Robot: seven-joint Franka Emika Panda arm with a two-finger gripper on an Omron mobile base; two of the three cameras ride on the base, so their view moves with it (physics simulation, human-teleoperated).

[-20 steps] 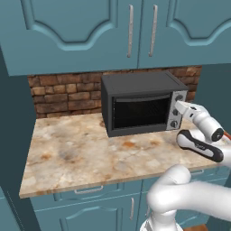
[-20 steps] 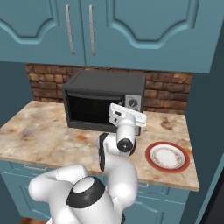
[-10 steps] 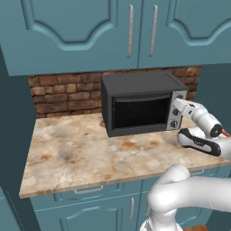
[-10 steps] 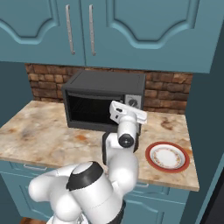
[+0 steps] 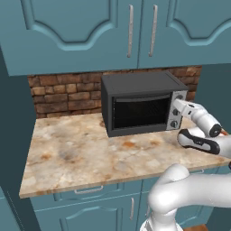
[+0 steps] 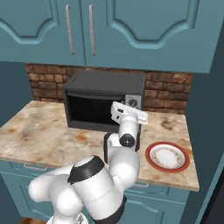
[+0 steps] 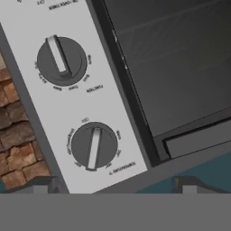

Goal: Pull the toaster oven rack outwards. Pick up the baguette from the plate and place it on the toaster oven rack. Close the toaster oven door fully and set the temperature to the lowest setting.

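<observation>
The black toaster oven [image 5: 140, 106] stands against the brick wall, and its door [image 7: 180, 58] is closed flat against the front. My gripper [image 5: 175, 106] hovers right in front of the silver control panel [image 7: 67, 103] at the oven's right end. In the hand view two dark knobs fill the panel, an upper one [image 7: 62, 57] and a lower one [image 7: 94, 146]. The fingertips [image 7: 40, 187] stand wide apart with nothing between them. The white plate [image 6: 167, 156] with the orange-red rim lies bare on the counter. The baguette and the rack are hidden.
The marble counter [image 5: 76, 153] stretches left of the oven. Blue wall cabinets [image 5: 135, 31] hang above it. A brick backsplash [image 5: 63, 94] runs behind. The plate lies right of my arm near the counter's front edge [image 6: 175, 183].
The hand has crept a little closer to the oven's control panel. The jaws stay wide apart; the oven and the plate have not moved.
</observation>
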